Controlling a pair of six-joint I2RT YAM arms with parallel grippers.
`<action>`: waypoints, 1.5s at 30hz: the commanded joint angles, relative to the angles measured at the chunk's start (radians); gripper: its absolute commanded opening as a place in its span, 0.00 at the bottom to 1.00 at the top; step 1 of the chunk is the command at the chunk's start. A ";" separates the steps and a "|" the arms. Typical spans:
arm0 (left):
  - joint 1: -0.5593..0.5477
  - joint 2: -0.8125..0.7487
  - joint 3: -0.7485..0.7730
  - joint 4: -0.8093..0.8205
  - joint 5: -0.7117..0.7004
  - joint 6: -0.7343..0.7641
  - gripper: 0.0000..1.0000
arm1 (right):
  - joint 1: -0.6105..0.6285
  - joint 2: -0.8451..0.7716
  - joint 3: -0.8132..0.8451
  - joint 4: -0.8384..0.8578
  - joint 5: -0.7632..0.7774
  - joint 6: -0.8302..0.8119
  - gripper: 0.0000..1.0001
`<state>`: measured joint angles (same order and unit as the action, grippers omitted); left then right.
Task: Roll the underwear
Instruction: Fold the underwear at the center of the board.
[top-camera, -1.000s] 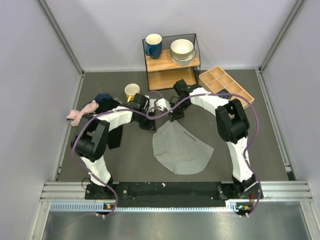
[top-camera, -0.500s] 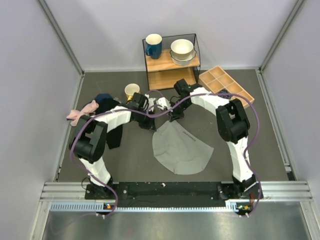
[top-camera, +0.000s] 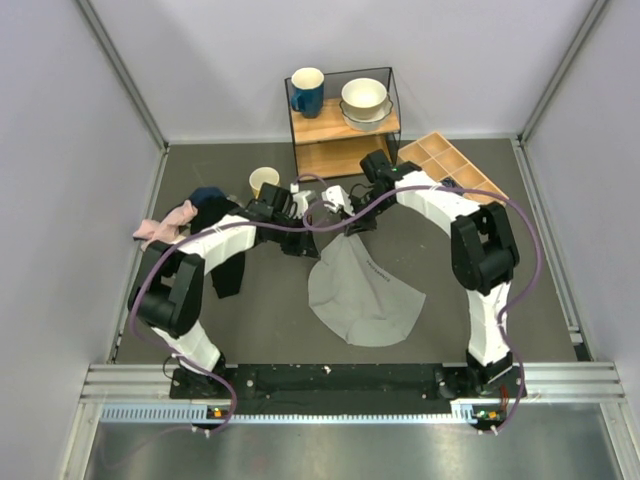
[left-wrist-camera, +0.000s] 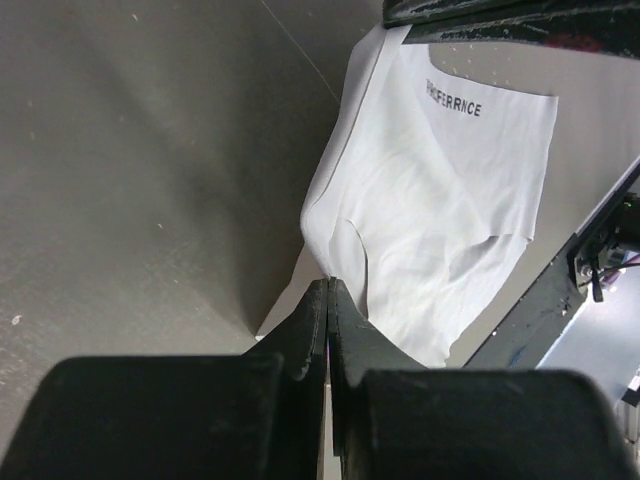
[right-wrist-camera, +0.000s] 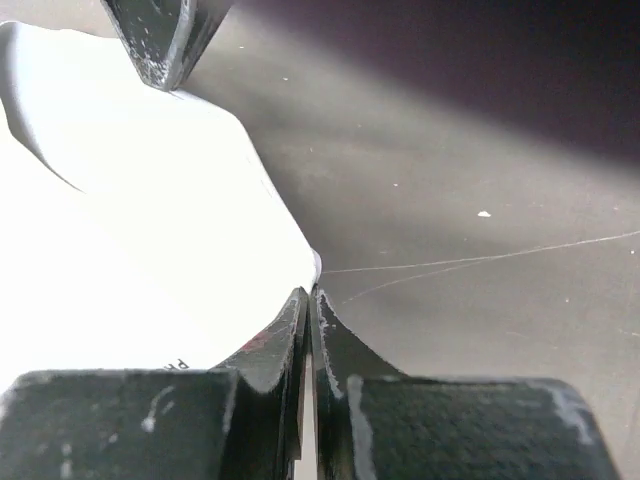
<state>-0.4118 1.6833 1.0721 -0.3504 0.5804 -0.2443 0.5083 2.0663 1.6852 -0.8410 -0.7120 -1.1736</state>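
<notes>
Together, left fingers (left-wrist-camera: 300, 335) and right fingers (right-wrist-camera: 272, 345) pinch the underwear (top-camera: 365, 295) on dark, pale-walled table (top-camera: 265, 310)

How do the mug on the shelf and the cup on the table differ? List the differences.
The mug is dark blue outside; the cup is pale yellow. The mug stands on top of the shelf; the cup stands on the table, left of the shelf. Both are upright, mouths up, pale inside.

Underwear lettering (right-wrist-camera: 181, 364) clear of right hand (right-wrist-camera: 308, 292)
</notes>
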 joint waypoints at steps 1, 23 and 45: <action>0.005 -0.086 -0.017 0.077 0.065 -0.023 0.00 | -0.027 -0.075 -0.048 -0.003 -0.006 -0.001 0.00; -0.070 -0.203 -0.138 0.130 0.154 -0.108 0.00 | -0.028 -0.285 -0.258 -0.004 -0.043 -0.054 0.00; -0.041 0.065 0.091 -0.038 0.093 0.261 0.53 | -0.027 -0.259 -0.279 -0.001 -0.050 -0.054 0.00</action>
<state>-0.4675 1.7107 1.1286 -0.3386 0.6319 -0.0872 0.4877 1.8175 1.4132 -0.8379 -0.7273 -1.2114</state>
